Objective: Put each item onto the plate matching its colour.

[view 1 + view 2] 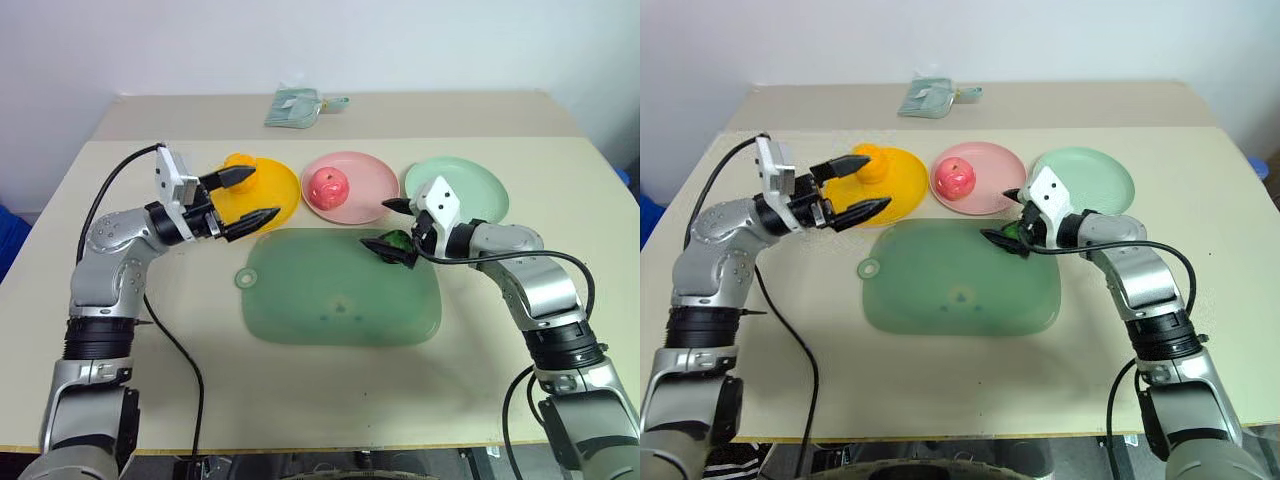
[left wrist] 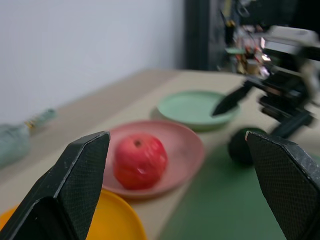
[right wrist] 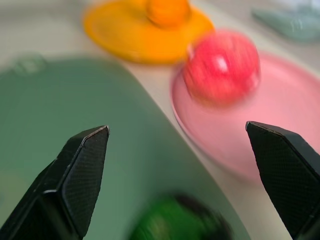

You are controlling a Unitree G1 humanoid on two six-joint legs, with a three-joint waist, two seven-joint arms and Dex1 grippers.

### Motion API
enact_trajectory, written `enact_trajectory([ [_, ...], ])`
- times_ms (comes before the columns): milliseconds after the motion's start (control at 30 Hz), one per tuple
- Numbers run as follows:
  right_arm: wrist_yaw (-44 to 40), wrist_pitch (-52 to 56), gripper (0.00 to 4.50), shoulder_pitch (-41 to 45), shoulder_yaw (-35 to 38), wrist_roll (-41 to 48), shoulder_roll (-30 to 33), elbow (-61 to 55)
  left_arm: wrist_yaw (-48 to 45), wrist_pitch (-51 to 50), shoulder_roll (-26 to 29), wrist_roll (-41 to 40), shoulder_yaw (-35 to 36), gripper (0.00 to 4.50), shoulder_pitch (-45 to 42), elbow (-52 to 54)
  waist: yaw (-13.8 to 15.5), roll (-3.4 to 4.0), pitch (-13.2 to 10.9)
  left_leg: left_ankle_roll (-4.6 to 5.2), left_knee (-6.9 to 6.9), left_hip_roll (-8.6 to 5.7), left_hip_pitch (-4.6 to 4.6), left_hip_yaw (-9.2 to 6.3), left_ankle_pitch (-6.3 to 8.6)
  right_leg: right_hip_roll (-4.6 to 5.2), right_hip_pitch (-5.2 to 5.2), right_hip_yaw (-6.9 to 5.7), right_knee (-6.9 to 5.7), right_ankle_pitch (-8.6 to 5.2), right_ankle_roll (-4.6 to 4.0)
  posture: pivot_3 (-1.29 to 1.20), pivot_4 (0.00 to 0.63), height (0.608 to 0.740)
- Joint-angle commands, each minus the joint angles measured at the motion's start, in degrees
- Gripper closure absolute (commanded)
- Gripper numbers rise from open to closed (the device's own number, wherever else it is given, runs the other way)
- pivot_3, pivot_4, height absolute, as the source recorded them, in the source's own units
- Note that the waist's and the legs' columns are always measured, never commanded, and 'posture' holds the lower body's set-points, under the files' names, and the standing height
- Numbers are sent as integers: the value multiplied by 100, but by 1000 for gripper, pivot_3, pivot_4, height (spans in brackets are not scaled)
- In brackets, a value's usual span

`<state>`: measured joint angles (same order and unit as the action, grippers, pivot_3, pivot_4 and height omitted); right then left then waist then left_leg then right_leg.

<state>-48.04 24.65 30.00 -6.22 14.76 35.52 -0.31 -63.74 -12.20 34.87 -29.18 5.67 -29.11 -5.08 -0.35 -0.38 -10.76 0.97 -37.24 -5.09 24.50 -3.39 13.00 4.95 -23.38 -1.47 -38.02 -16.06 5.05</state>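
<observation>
Three toy fruits on a beige counter (image 1: 560, 330), two already sorted: orange fruit (image 1: 238, 162) on the far rim of the yellow plate (image 1: 275, 190), red apple (image 1: 327, 185) upright at the left side of the pink plate (image 1: 365, 180). Outstanding item: small dark green fruit (image 1: 397, 243), knobbly, lying at the far right corner of the large green mat (image 1: 340, 290), just short of the empty mint plate (image 1: 470, 185). Right claw (image 1: 390, 225) spread wide, just above the green fruit, not yet bracketing it; whether a fingertip touches it cannot be told. Left claw (image 1: 250, 195) spread wide and empty, hovering over the near edge of the yellow plate, clear of the orange fruit. Handling estimate for the green fruit: likely light, hollow, hard plastic, not fragile; the rounded body may roll or squirt out under an off-centre squeeze, though the knobbly skin should give some purchase. Recommended hold: across the widest part, fingers on opposite sides.
</observation>
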Motion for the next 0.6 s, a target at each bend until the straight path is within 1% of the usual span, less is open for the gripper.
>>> enact_trajectory([
  [33, -254, -24, 0, -20, 138, 9, 240, -14, -240, -243, 162, -110, -99, 54, 290, 516, -13, 0, 0, 0, 2, 0, 0, 0, 0, 0, -1, 0, 1, 0, 0, 0, 150, 729],
  [233, -392, 91, 0, -149, 34, -140, 364, 65, -314, -642, 191, -220, -172, 54, 463, 814, -14, 0, 0, 2, 4, 1, 1, 0, 1, 1, -1, 0, 2, 0, 0, 0, 150, 729],
  [367, -343, 427, 0, -162, 95, -61, 296, 16, -269, -677, 112, -183, -242, 54, 476, 883, -20, 0, 0, 1, 5, 2, 0, 0, 1, 0, -2, 0, 2, 0, 0, 0, 150, 729],
  [500, -289, 448, 0, -150, 64, -154, 296, 35, -188, -713, -2, -185, -326, 54, 458, 976, -9, 0, 0, 1, 4, 2, 1, 0, 1, 1, -1, 0, 2, 0, 0, 0, 150, 729],
  [567, -281, 445, 553, -143, 43, -184, 291, 54, -156, -723, -47, -168, -346, 0, 422, 980, -7, 0, 0, 2, 4, 1, 0, 0, 1, 1, 0, 0, 3, 0, 0, 0, 150, 729],
  [600, -291, 475, 901, -149, 56, -158, 280, 33, -152, -703, -54, -150, -352, 0, 408, 976, -10, 0, 0, 2, 3, 1, 1, 0, 1, 1, 0, 0, 3, 0, 0, 0, 150, 729],
])
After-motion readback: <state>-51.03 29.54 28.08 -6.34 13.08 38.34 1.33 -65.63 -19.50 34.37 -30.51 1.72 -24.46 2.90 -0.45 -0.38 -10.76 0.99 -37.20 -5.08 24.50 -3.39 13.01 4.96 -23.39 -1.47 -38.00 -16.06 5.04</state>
